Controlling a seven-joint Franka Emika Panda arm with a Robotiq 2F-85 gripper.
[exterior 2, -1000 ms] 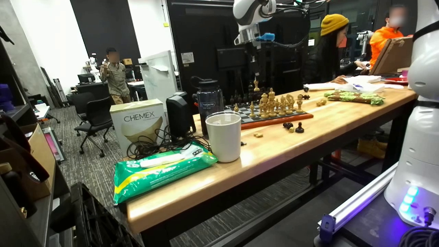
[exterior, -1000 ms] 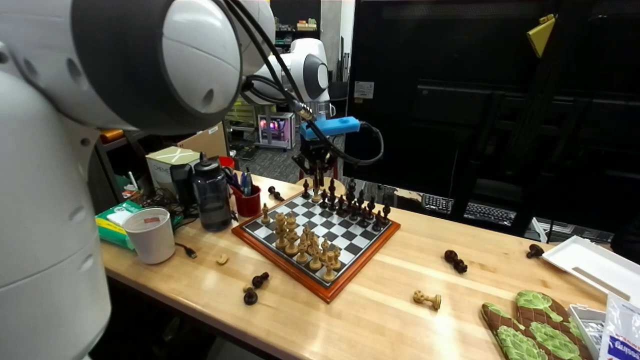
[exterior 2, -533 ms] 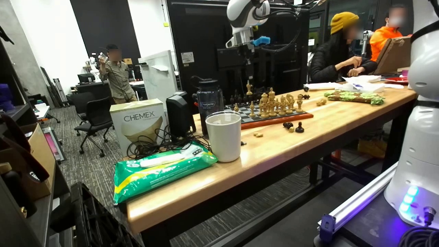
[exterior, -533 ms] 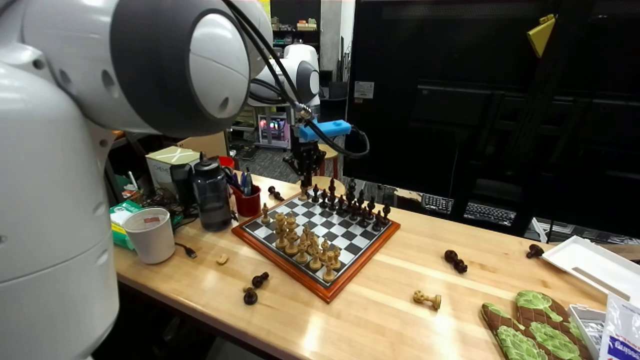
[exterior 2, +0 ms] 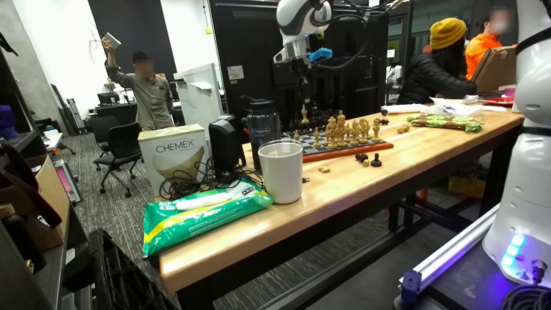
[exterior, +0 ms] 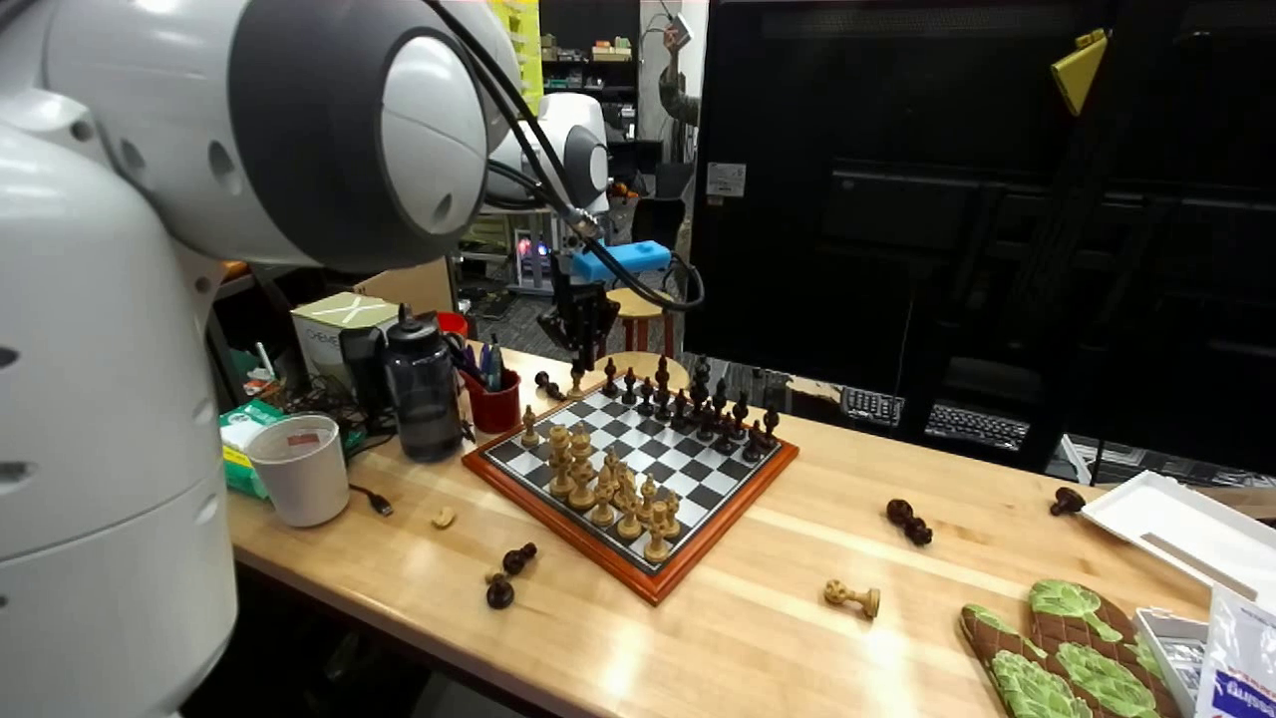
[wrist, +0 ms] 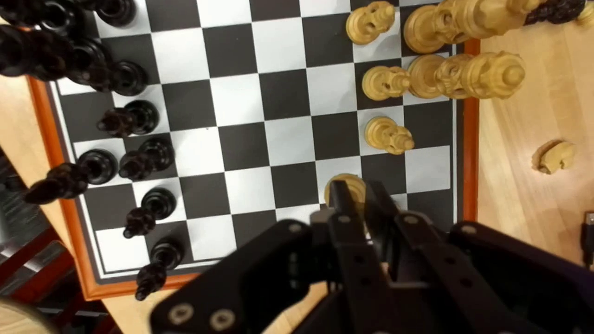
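Our tool point(exterior: 582, 361) is clenched on a light chess piece point(exterior 2: 304, 115), holding it upright by an edge of the chessboard point(wrist: 290, 141); we cannot tell whether its base touches anything. In the wrist view we see that round base just past the tool's tips. On the chessboard, light chessmen point(wrist: 492, 76) stand toward one side and dark chessmen point(wrist: 97, 166) line the opposite side. Around the chessboard, on the wooden surface point(exterior: 738, 608), more pieces lie: a dark piece point(exterior: 549, 386) just beside its edge, and a pale piece point(exterior: 850, 597) well apart from it. We also find a red cup point(exterior: 495, 407) just beside the chessboard, and a dark bottle point(exterior: 424, 394) near it. A white cup point(exterior: 301, 474) stands farther from the chessboard, and an oven mitt point(exterior: 1097, 670) lies well apart from it, across from both cups.
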